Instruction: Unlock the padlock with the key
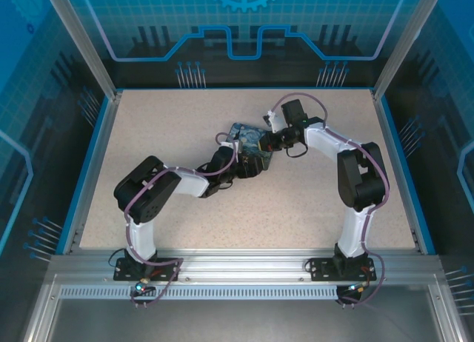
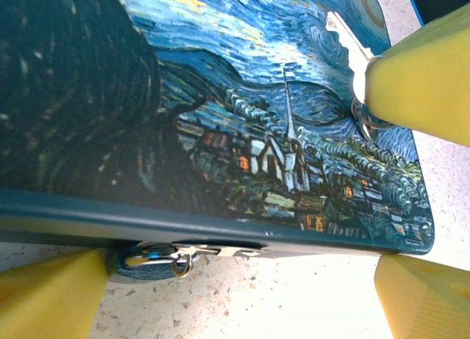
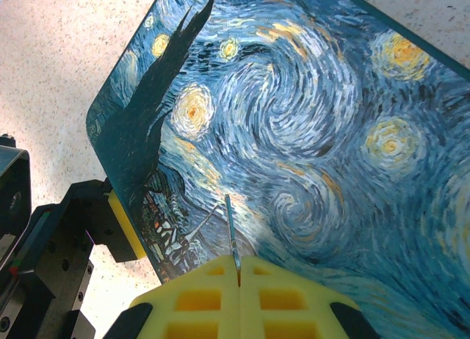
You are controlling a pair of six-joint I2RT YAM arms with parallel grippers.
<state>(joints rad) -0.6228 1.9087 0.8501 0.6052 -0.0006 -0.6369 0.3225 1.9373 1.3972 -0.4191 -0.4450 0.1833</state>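
At the near edge of the painted box, the left gripper has its jaws wide apart, one yellow pad on either side of the clasp, where the small silvery padlock sits (glare blurs its outline). The box rests on the speckled surface. Farther off, over the painted lid, the right gripper has its jaws clamped together on the key, the thin blade pointing across the lid.

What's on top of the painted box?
The thin key, pinched in the right gripper, pokes out over the box lid. The gripper hides the key's head; whether its tip touches the lid is unclear.
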